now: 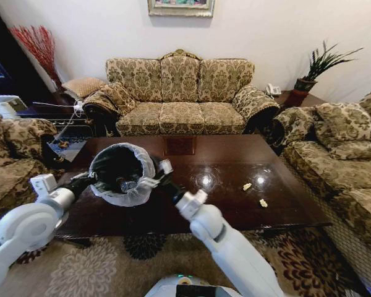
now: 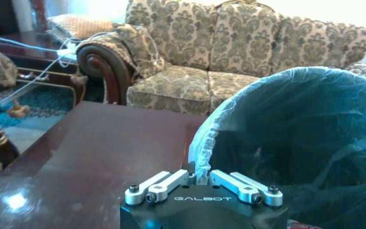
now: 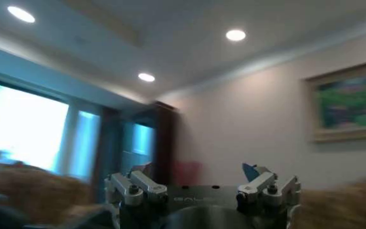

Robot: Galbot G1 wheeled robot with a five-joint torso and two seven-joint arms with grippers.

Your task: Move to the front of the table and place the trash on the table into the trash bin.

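The trash bin (image 1: 127, 198), lined with a whitish bag, is tilted over the left part of the dark brown table (image 1: 222, 159). My left gripper (image 1: 88, 179) is shut on its rim; the left wrist view shows the fingers (image 2: 170, 181) pinching the bag's edge (image 2: 200, 167). A clear bottle (image 1: 128, 184) lies inside the bin. My right gripper (image 1: 163, 168) is at the bin's right rim, tilted upward, open with nothing between its fingers (image 3: 131, 185). Two pale scraps of trash (image 1: 247, 186) (image 1: 263, 202) lie on the table's right part.
A patterned sofa (image 1: 180, 93) stands behind the table. One armchair (image 1: 340, 154) is to the right and another (image 1: 12, 154) to the left. A potted plant (image 1: 309, 77) sits on a side table at the back right. A floral rug (image 1: 111, 266) lies before the table.
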